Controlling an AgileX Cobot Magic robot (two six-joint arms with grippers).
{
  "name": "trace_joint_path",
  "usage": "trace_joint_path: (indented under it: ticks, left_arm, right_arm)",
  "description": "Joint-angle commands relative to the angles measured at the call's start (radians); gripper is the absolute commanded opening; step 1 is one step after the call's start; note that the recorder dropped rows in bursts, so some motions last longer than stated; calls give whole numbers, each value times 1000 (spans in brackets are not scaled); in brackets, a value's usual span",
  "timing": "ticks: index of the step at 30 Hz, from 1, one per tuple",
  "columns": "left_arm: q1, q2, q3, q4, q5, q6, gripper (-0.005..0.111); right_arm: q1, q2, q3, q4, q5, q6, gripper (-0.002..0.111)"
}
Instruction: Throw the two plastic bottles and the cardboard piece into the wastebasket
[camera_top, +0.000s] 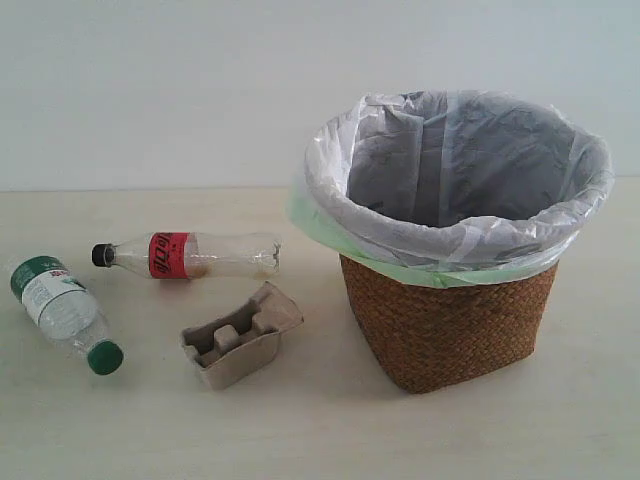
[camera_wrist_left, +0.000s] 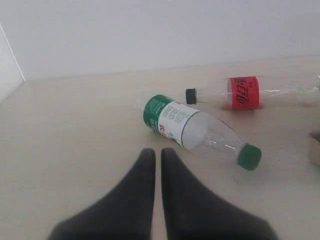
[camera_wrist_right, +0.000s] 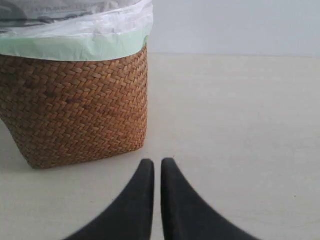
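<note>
As the green-capped bottle (camera_top: 62, 312), the red-label bottle (camera_top: 190, 255) and the cardboard piece (camera_top: 240, 338) all lie on the table (camera_top: 300, 440), the task looks unstarted. In the exterior view the wastebasket (camera_top: 450, 330) stands at 3 o'clock of the cardboard piece, the bottles at 9 and 11. The left tool (camera_wrist_left: 156, 154) and right tool (camera_wrist_right: 156, 164) each have their fingers nearly pressed together, gripping nothing. Next, I judge, the left tool must open and straddle the green-capped bottle, nearest it. Bare table rings that bottle; the only edge seen meets the wall (camera_top: 150, 90) at 12 o'clock.
</note>
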Motion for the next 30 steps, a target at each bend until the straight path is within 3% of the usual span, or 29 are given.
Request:
trace_joint_path:
  ticks: [1, 4, 9, 18, 23, 30]
  left_arm:
    - [3, -3, 4, -27, -153, -37, 4]
    - [3, -3, 4, -163, -281, -122, 4]
    - [3, -3, 4, -162, -500, -121, 4]
    - [3, -3, 4, -179, -832, -273, 4]
    - [3, 40, -110, -207, -661, -353, 4]
    - [3, 269, -420, -207, -398, -364, 4]
  right_arm:
    - [1, -6, -1, -8, -9, -4, 2]
    - [1, -6, -1, -8, -9, -4, 2]
    - [1, -6, -1, -8, -9, -4, 2]
    - [1, -6, -1, -8, -9, -4, 2]
    - [1, -6, -1, -8, -9, -4, 2]
    - [1, -6, -1, -8, -9, -4, 2]
